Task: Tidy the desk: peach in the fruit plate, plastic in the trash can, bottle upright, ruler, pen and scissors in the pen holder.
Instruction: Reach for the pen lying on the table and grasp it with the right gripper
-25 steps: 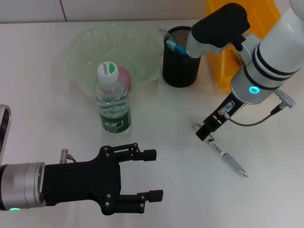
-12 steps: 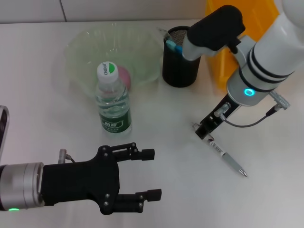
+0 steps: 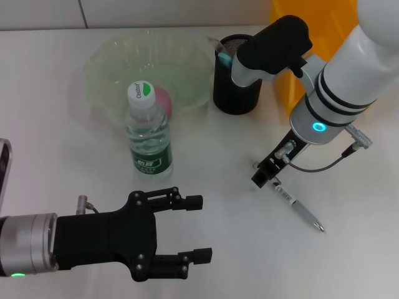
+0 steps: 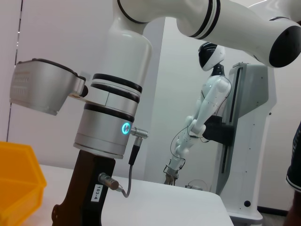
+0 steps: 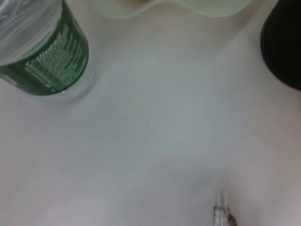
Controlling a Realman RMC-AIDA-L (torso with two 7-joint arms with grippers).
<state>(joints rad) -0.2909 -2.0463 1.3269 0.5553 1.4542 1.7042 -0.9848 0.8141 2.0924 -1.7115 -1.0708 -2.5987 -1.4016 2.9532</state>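
Pen point(image 3: 298, 208) flat on desk, right gripper point(image 3: 264, 174) shifted leftward at its upper end — grip unclear, left gripper point(image 3: 194, 229) spread wide.

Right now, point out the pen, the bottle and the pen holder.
pen point(image 3: 302, 212), head view, on its barrel.
bottle point(image 3: 149, 140), head view, on its clear body.
pen holder point(image 3: 235, 96), head view, on its black mesh wall.

Bright even light, soft shadows, blurry wrist close-up
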